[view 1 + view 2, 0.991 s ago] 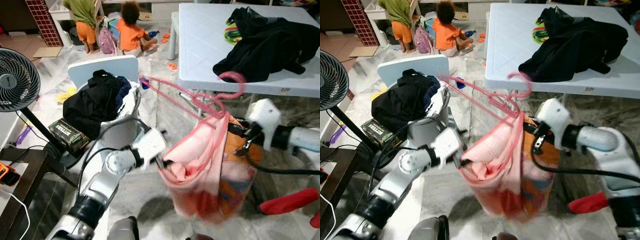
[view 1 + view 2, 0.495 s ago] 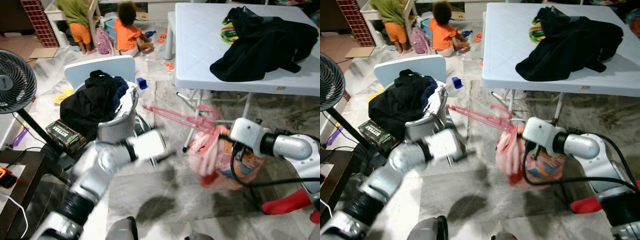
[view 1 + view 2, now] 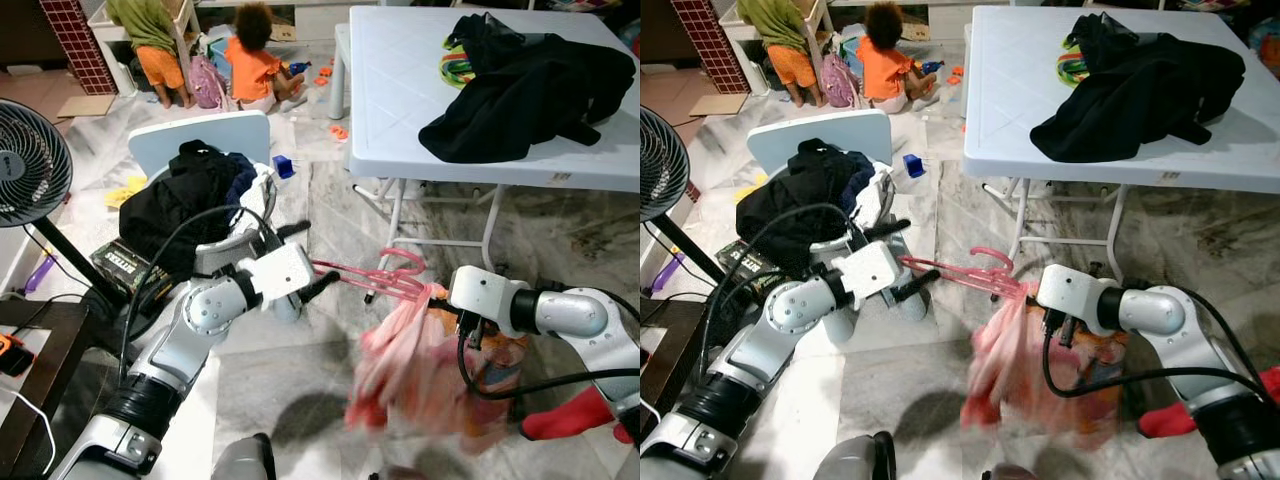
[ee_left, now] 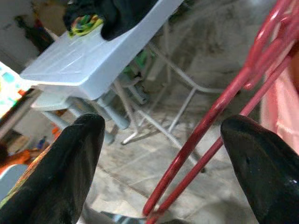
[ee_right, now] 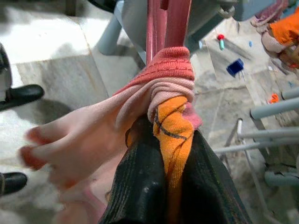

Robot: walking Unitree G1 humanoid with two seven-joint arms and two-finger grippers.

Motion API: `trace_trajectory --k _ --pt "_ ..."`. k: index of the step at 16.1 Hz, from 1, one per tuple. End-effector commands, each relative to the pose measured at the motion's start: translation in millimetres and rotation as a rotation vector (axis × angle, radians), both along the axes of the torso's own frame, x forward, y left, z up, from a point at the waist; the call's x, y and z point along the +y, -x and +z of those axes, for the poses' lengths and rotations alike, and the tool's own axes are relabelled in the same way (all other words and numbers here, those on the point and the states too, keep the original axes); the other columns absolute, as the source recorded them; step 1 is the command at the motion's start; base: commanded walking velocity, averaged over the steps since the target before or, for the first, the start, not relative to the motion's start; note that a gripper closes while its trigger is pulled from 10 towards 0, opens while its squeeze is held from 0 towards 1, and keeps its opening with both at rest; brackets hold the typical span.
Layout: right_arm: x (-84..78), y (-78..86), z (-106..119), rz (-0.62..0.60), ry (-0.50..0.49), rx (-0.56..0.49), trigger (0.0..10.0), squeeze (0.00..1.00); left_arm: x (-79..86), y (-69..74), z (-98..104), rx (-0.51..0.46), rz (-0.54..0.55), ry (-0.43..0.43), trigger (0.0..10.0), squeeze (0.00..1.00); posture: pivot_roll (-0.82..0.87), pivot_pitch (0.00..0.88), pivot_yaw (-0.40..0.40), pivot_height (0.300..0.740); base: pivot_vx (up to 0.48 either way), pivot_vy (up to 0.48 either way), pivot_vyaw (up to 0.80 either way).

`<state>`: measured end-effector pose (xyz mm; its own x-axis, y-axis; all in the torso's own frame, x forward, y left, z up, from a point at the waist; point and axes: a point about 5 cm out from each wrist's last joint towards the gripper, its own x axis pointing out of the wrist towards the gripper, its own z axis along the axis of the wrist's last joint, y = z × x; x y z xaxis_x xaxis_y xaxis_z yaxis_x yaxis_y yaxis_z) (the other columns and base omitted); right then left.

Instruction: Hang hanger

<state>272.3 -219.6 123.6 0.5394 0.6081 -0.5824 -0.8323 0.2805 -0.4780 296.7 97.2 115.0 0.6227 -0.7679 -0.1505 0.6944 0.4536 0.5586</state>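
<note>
Between the laundry basket (image 3: 215, 215) at left and the table (image 3: 400, 90) at far right, the right gripper (image 5: 161, 154) clenches a pink garment (image 3: 415, 370) bunched on the hanger (image 3: 375, 278), whose other end lies between the left gripper's (image 3: 305, 260) spread fingers.

White table (image 3: 400, 90) bears black clothing (image 3: 530, 85), perhaps coloured hangers (image 3: 458, 65).

Pink hanger (image 3: 960, 272) held flat between two robot arms, left gripper (image 3: 908, 270) open at one end, pink and orange cloth (image 3: 1025, 365) (a bit blurry) bunched by the right gripper (image 3: 1052, 322), white table (image 3: 1020, 90) behind
</note>
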Motion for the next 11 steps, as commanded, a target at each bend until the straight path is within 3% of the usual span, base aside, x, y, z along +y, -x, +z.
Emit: trace_trajectory --k 1,3,5,8,11 --pt "0.8 -1.6 14 0.053 -0.006 -0.037 10.0 0.0 -6.2 5.7 -3 0.076 -0.116 0.03 10.0 0.0 -0.06 0.074 -0.003 0.74 0.0 0.0 0.0" --pt "0.3 0.2 14 0.071 -0.002 -0.023 10.0 0.0 -6.5 5.4 -6 0.136 -0.154 0.022 10.0 0.0 -0.06 0.076 -0.003 0.74 0.0 0.0 0.0" --pt "0.9 5.4 14 0.107 -0.004 0.011 10.0 0.0 -2.3 1.4 -7 0.173 -0.188 -0.012 0.0 0.0 -0.06 0.077 0.0 0.74 0.0 0.0 0.0" --pt "-7.8 14.0 14 0.156 0.029 0.065 10.0 0.0 6.8 -4.7 -6 0.236 -0.232 -0.053 0.0 0.0 -0.06 0.077 0.0 0.74 0.0 0.0 0.0" --pt "-9.4 15.2 15 0.162 0.033 0.073 10.0 0.0 7.7 -5.3 -6 0.238 -0.236 -0.056 0.0 0.0 -0.06 0.081 0.005 0.74 0.0 0.0 0.0"
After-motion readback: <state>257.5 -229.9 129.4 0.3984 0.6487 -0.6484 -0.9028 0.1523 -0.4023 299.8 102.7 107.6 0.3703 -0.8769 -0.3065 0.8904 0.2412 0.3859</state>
